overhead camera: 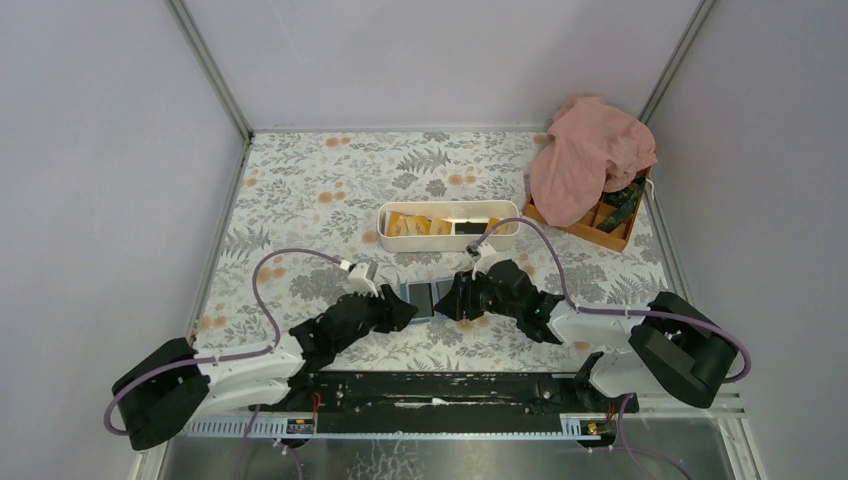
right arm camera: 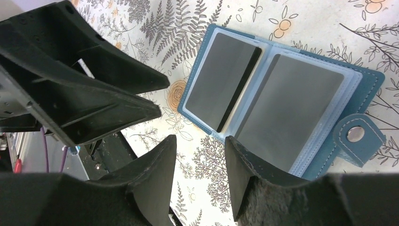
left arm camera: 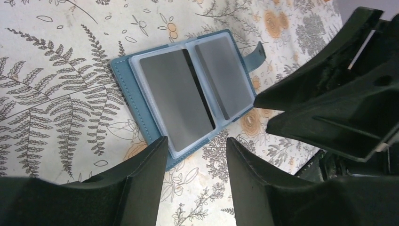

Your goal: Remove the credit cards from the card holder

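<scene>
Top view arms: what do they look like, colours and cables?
Both match: the left arm and right arm have bulky black bases, white middle links and black forearms. A purple cable loops along each. The left gripper and right gripper are matte black, with two tapered, wedge-shaped fingers.

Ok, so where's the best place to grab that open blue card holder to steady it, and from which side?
Likely the snap tab, taken by the right tool from its own side. The card holder lies open and flat on the table, so its covers give little to pinch, while the tab sticks out past the edge nearest that tool.
</scene>
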Tool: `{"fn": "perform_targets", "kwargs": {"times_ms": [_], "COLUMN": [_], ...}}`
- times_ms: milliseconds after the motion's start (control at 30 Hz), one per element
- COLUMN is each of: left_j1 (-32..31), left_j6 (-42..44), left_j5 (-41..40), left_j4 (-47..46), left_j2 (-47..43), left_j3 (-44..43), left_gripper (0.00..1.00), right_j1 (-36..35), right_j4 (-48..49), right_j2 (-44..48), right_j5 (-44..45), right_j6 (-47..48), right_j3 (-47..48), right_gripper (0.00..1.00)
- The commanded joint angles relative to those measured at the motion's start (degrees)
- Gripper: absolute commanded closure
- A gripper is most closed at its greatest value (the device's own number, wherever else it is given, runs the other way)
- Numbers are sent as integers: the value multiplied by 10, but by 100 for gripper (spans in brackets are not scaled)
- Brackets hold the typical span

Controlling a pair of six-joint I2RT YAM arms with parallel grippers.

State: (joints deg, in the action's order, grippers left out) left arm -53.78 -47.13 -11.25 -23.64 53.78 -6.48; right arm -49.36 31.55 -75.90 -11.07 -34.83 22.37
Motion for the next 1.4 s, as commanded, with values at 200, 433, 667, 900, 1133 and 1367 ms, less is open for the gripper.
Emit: {"fn": "perform_targets", "kwargs": {"times_ms": [200, 433, 667, 900, 1133, 1367], "left_j1": [50, 86, 99, 105, 107, 111], "left_j6": [14, 8, 1, -10, -16, -16], "left_j5": [75, 116, 127, 145, 152, 152], "left_j4": [-150, -207, -239, -288, -310, -303], "left_j2": [76, 132, 158, 203, 225, 229], "left_j3": [8, 17, 30, 36, 36, 38], "left_gripper": [45, 45, 45, 46, 46, 46], "right_j1": [-2, -1, 3, 20, 42, 43], "right_j4": [46, 86, 109, 132, 140, 139], "right_j2": [-15, -51, -83, -114, -151, -191], "right_j5": [-16, -25, -35, -37, -64, -79], "right_j6": [-5, -21, -28, -37, -36, -28], "right_j3": [19, 19, 22, 29, 60, 88], "right_gripper": [51, 51, 51, 52, 51, 51]}}
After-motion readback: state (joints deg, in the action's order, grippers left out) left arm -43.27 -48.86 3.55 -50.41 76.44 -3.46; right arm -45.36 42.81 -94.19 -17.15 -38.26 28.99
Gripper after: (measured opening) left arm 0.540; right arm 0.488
